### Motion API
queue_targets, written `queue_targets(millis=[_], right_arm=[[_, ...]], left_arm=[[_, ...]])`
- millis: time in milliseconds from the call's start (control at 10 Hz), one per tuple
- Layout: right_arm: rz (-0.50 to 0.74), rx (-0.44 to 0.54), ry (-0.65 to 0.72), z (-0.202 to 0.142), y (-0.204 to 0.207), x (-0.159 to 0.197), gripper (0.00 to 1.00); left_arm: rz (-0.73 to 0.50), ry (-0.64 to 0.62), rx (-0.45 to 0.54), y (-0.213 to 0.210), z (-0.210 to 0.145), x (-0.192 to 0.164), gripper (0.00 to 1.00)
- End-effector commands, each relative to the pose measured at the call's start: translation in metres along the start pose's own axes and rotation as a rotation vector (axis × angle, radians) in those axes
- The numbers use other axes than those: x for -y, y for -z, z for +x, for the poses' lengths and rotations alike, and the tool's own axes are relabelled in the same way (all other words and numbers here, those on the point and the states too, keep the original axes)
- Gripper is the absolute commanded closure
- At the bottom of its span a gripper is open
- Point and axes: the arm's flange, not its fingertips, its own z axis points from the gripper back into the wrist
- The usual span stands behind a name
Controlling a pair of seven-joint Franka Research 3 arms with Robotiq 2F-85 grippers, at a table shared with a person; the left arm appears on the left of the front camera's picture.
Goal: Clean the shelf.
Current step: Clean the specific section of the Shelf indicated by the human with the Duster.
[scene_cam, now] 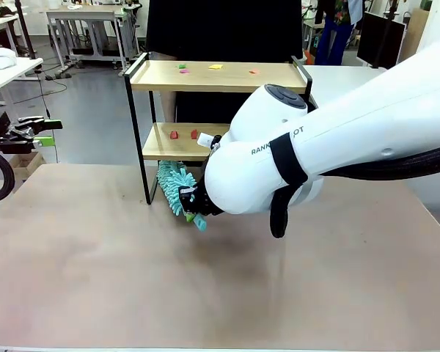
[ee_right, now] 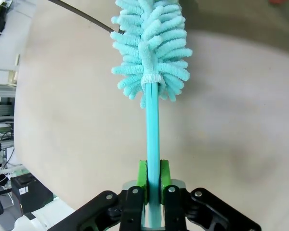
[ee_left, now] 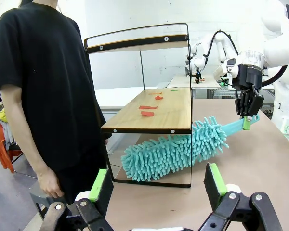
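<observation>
The shelf (scene_cam: 227,78) stands at the far edge of the table (scene_cam: 95,257), near its middle. The right gripper (ee_right: 153,169) clamps the handle of the teal duster (ee_right: 151,43), whose fluffy head lies under the lower board. The left gripper (ee_left: 159,185) hangs with its fingers wide apart. Small coloured bits (ee_left: 147,113), perhaps paper scraps, dot both boards.

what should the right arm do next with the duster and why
Probably draw the duster back and lift it onto the lower board. The right gripper is shut on its handle, but the fluffy head sits under that board, while red scraps lie on top of it.
</observation>
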Motion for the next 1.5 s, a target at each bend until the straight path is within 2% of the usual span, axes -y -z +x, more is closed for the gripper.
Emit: queue_targets(millis=[0,500,900,1400], right_arm=[[0.011,0.087,0.037,0.004,0.013,-0.022,0.87],[-0.031,0.181,0.142,0.019,0.049,-0.054,0.87],[-0.030,0.187,0.139,0.031,0.069,-0.076,0.87],[-0.117,0.153,0.153,0.029,0.095,-0.084,0.87]], left_arm=[[-0.003,0.006,-0.008,0.000,0.001,0.001,0.00],[-0.003,0.006,-0.008,0.000,0.001,0.001,0.00],[-0.003,0.006,-0.008,0.000,0.001,0.001,0.00],[-0.003,0.006,-0.008,0.000,0.001,0.001,0.00]])
